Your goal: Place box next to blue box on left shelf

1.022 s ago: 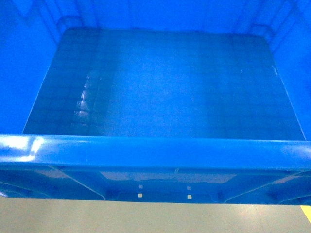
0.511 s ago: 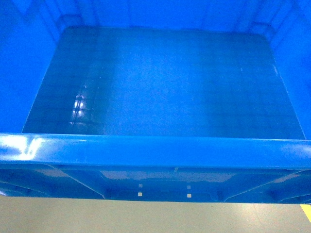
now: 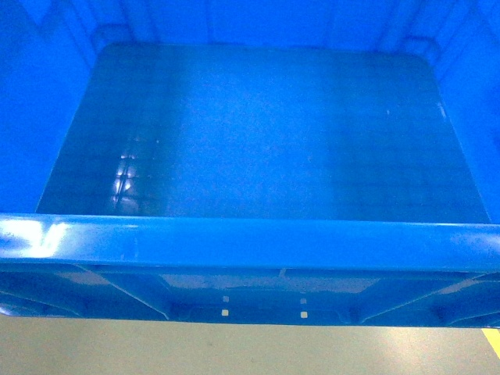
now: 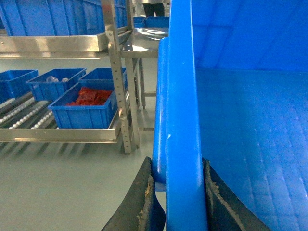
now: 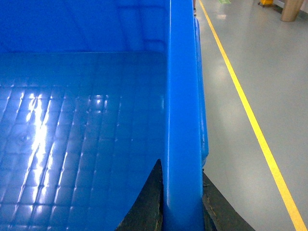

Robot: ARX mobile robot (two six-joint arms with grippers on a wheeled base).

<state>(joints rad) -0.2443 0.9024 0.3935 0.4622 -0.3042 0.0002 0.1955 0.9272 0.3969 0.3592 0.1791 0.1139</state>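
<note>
The box (image 3: 250, 244), a large bright-blue crate with nothing in it, fills the head view, its near rim running across the bottom. In the left wrist view my left gripper (image 4: 178, 166) is shut on the box's side rim (image 4: 182, 110), one black finger (image 4: 144, 192) outside and one inside. On the opposite side, my right gripper (image 5: 182, 168) is shut on the other rim (image 5: 183, 96). A metal shelf (image 4: 57, 135) stands off to the left. It carries a blue box (image 4: 84, 115) with red contents and two more blue boxes (image 4: 53, 84) behind that one.
The shelf's upper level (image 4: 53, 43) carries more blue crates (image 4: 53, 17). A steel table (image 4: 144, 45) stands behind the shelf's upright post (image 4: 120, 96). Grey floor (image 3: 234, 351) lies under the box. A yellow floor line (image 5: 250, 120) runs along the right side.
The glare patch on the box's floor has slid slightly down and left. The box itself has barely shifted, and both grips are unchanged.
</note>
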